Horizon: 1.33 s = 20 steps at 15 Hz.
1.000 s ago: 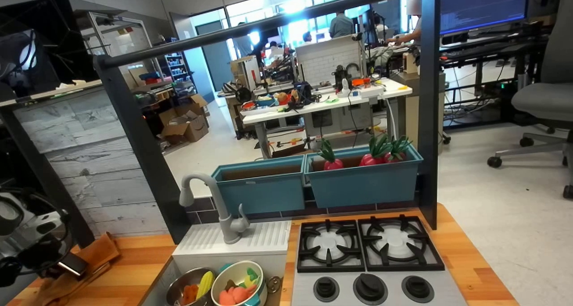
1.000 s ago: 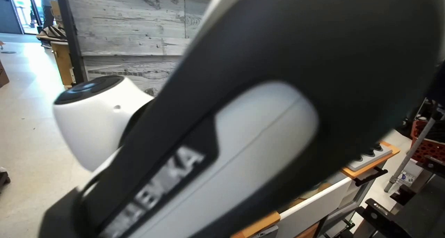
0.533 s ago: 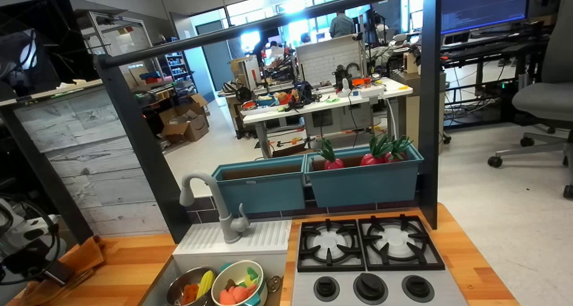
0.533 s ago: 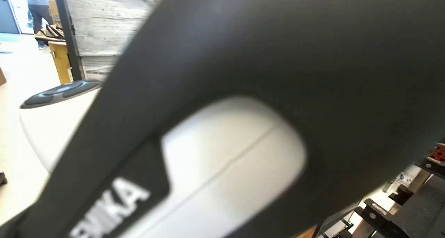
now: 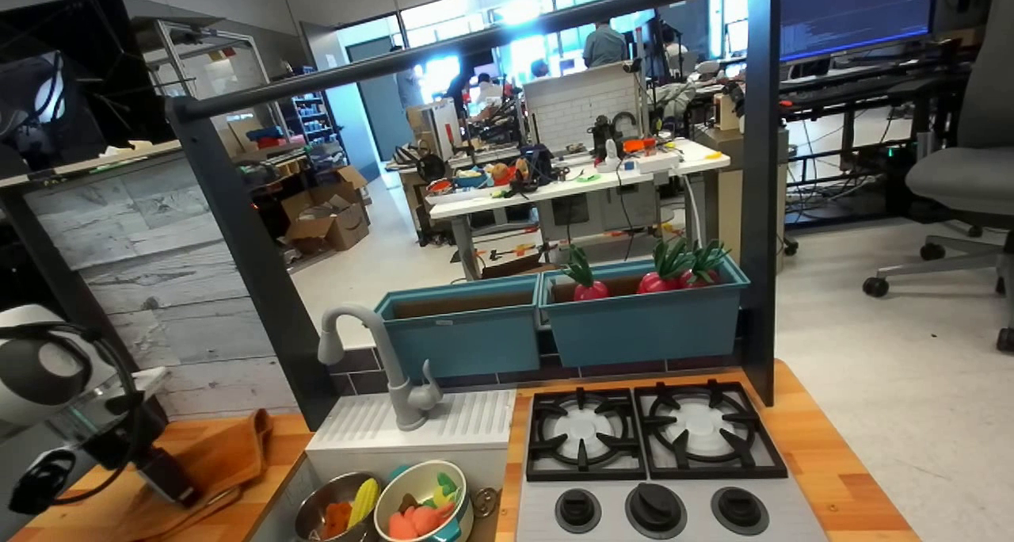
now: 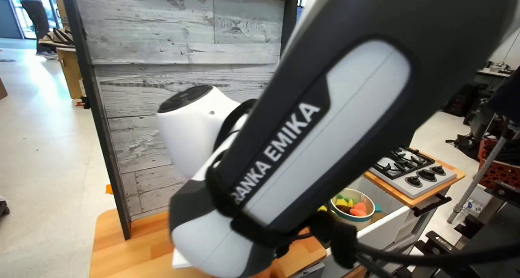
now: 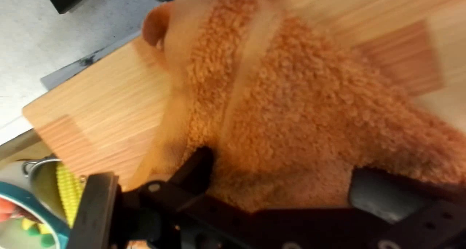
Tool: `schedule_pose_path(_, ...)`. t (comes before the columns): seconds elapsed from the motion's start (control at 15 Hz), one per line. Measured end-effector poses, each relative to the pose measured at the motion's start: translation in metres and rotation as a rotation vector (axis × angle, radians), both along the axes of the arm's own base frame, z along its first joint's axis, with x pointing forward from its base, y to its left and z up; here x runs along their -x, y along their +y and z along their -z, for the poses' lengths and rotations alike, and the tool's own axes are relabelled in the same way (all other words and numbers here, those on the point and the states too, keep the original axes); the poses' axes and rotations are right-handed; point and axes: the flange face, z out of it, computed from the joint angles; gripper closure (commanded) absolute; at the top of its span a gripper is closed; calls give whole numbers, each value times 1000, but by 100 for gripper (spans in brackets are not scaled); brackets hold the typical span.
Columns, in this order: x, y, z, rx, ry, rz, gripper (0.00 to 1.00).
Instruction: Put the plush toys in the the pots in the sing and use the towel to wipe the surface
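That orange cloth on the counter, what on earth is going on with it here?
A robot arm has its tool, open wide, seemingly pressed on an orange towel lying on the wooden countertop. Tool and towel have just slid toward the sink together, so it is probably wiping. In the sink, a metal pot holds a yellow corn toy and an orange toy; the pale pot next to it holds more toys.
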Motion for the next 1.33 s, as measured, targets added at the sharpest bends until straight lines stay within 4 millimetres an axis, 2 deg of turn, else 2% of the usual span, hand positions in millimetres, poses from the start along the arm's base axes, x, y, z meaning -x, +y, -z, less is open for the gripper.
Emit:
schedule_pose_path(0.13,-7,-35,1,45,-41,83,0)
schedule_pose_path(0.2,-9,-42,2,52,-55,108,0)
schedule_pose_path(0.33,-8,-38,2,46,-67,103,0)
schedule_pose_path(0.4,-6,-29,2,30,-74,84,0)
schedule_pose_path(0.53,2,5,2,-30,-94,24,0)
schedule_pose_path(0.8,36,95,3,-200,-119,-116,0)
schedule_pose_path(0.93,47,119,3,-243,-109,-176,0)
schedule_pose_path(1.0,47,121,3,-253,-102,-189,0)
schedule_pose_path(1.13,42,114,3,-261,-93,-170,0)
schedule_pose_path(1.2,38,105,4,-256,-99,-143,0)
schedule_pose_path(1.33,22,72,4,-222,-130,-59,0)
